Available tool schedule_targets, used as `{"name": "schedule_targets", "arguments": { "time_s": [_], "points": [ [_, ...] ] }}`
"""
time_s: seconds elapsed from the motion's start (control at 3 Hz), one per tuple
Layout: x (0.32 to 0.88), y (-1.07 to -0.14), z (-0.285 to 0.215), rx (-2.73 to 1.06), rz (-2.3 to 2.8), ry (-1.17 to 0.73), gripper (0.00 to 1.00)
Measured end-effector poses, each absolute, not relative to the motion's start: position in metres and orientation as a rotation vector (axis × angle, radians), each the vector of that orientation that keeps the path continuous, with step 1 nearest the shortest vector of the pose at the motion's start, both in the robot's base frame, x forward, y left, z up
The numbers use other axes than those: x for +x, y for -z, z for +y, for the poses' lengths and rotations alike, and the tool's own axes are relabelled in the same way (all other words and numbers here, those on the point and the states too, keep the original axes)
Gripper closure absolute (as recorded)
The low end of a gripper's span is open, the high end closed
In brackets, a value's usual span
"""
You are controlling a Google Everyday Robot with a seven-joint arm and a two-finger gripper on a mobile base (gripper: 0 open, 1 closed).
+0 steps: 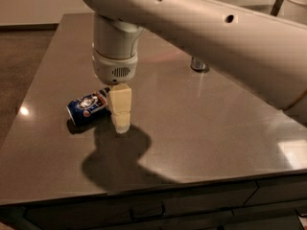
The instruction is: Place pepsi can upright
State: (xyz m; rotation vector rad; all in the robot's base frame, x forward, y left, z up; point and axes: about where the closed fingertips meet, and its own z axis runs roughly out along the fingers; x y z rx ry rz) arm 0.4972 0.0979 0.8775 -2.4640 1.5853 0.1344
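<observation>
The dark blue pepsi can with the white, red and blue logo patch lay on its side on the glossy dark grey-brown table top, left of the middle of the frame. Its long axis ran aslant, with one end toward the lower left and the other toward the upper right, and the logo patch faced up and toward the camera. A thin dark shadow lay under the can on its lower left side.

The cream-coloured two-finger gripper hung straight down from a pale grey cylindrical wrist, just right of the can's upper right end. Its tip was low over the table surface, at about the level of the can's lower edge in the picture. The gripper overlapped that end of the can, and it could not be told whether the two touched. The gripper was spread, though it showed side-on as one cream block.

The broad off-white robot arm swept from the wrist across the top of the frame down to the right edge. Behind it, right of centre in the upper part, the bottom of a silvery can stood on the table, its upper part hidden by the arm. A large dark shadow of the arm spread on the table below the gripper. Along the bottom of the frame ran the dark drawer fronts of the table.
</observation>
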Motion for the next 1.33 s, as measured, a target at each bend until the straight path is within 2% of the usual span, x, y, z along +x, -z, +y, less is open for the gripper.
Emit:
{"name": "schedule_targets", "arguments": {
  "time_s": [1.0,1.33],
  "points": [
    [0.482,-0.85,0.148,-2.508,1.498,-0.123,0.0],
    [0.485,-0.851,0.154,-2.514,1.492,-0.109,0.16]
  ]
}}
